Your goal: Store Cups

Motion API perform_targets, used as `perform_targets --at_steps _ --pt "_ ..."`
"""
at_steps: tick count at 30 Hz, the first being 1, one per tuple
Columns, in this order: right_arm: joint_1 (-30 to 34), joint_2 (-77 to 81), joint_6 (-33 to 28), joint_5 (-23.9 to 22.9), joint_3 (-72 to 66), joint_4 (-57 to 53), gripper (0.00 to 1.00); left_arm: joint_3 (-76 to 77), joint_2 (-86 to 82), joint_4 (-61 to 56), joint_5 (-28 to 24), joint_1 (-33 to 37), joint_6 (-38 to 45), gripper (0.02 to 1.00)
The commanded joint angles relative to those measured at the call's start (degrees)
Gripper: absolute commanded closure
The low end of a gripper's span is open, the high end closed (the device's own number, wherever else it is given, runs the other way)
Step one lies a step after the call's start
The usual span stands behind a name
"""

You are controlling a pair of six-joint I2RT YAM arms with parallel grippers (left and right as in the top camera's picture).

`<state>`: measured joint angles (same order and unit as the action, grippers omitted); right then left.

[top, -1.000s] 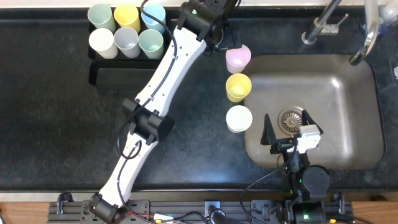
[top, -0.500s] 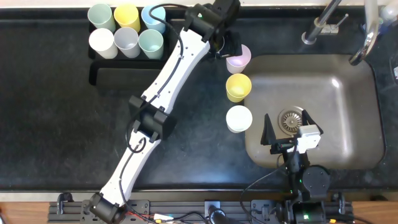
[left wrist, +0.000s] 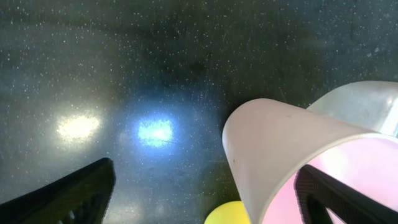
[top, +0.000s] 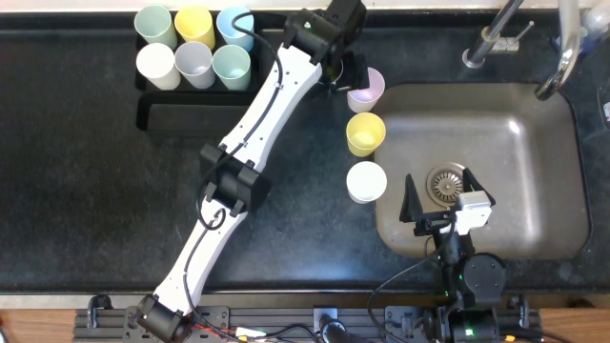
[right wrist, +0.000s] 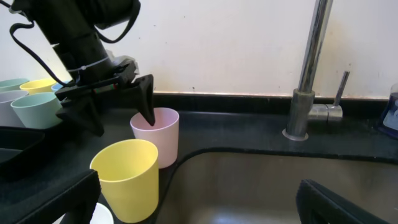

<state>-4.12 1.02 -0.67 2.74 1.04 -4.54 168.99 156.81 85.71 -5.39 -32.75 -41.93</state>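
Left end effector spread wide and empty, one wall of the upright pink cup apparently between its fingers, cup on worktop beside sink; right arm well apart.

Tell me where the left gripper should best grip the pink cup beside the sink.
Pinch the pink cup by its rim wall, on the side away from the sink, from above: it stands upright, mouth open, and the yellow cup crowds its side. The open left gripper hangs there.
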Motion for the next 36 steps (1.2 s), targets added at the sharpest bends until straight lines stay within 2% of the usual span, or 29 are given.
perform_targets --at_steps 1,2,3,5,12,17,22,26,30,34,36 --pt "0.28 -0.33 -0.22 0.24 -0.76 0.31 0.005 -0.17 0.48 -0.24 -0.22 0.35 -0.61 0.362" --pt "0.28 -0.33 -0.22 0.24 -0.76 0.31 0.003 -0.17 0.48 -0.44 -0.11 0.35 -0.61 0.647" --pt "0.28 -0.33 -0.22 0.24 -0.76 0.31 0.003 -0.17 0.48 -0.70 -0.11 0.35 -0.61 0.829" --pt "0.28 -0.33 -0.22 0.24 -0.76 0.31 0.005 -0.17 0.48 -1.53 -0.13 0.35 -0.59 0.982" --pt "0.28 -0.33 -0.22 0.24 -0.76 0.31 0.003 -0.15 -1.70 -5.68 -0.02 1.01 -0.59 0.982" --pt "0.28 -0.33 -0.22 0.24 -0.76 0.31 0.003 -0.17 -7.54 -4.26 1.42 3.56 -1.20 0.982" --pt "0.31 -0.33 -0.22 0.24 -0.76 0.31 0.003 -0.17 -17.77 3.41 5.73 8.70 -4.79 0.982" --pt "0.28 -0.33 -0.22 0.24 -0.76 0.31 0.003 -2.86 -28.89 8.90 13.25 13.70 -5.05 0.982" --pt "0.28 -0.33 -0.22 0.24 -0.76 0.31 0.003 -19.02 -43.28 8.79 19.19 19.17 -5.09 0.982" --pt "0.28 -0.33 -0.22 0.24 -0.76 0.31 0.005 -48.24 -59.93 -1.64 17.64 27.93 -5.05 0.982" --pt "0.28 -0.33 -0.22 0.24 -0.76 0.31 0.005 -60.83 -65.26 -7.39 15.13 31.89 -5.05 0.982"
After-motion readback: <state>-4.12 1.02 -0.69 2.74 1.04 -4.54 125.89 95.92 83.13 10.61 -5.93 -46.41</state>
